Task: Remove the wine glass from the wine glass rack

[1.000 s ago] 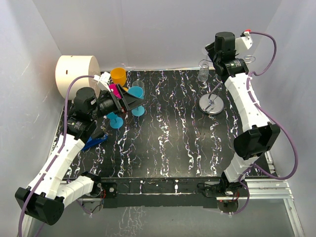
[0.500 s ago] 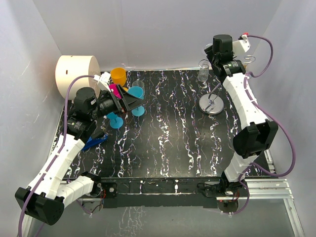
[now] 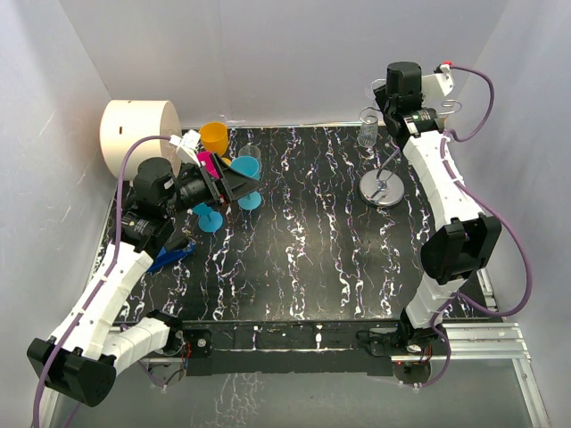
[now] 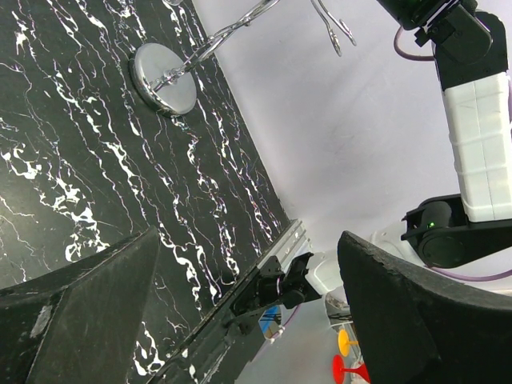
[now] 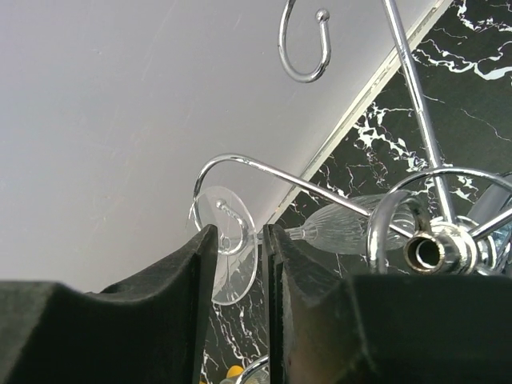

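Observation:
The wine glass rack [image 3: 381, 189], silver wire on a round shiny base, stands at the back right of the table. The clear wine glass [image 3: 368, 127] hangs bowl-down from its left arm. My right gripper [image 3: 389, 98] is high up beside the rack's top, just right of the glass. In the right wrist view, my right gripper [image 5: 240, 244] has its jaws a narrow gap apart. The glass's foot disc [image 5: 234, 264] shows through that gap, hooked in a curled arm [image 5: 320, 190], partly behind the left finger [image 5: 188, 276]. My left gripper [image 3: 243, 183] is wide open and empty [image 4: 248, 236].
At the back left stand a cream cylinder [image 3: 140, 132], an orange cup [image 3: 214, 135], two teal goblets [image 3: 247, 169] [image 3: 210, 218] and a clear glass [image 3: 252, 153]. A blue object [image 3: 169, 259] lies at the left edge. The back wall is close behind the rack.
My right gripper has shifted slightly left and down, closer to the glass's foot. The glass, the rack and the left arm have not moved.

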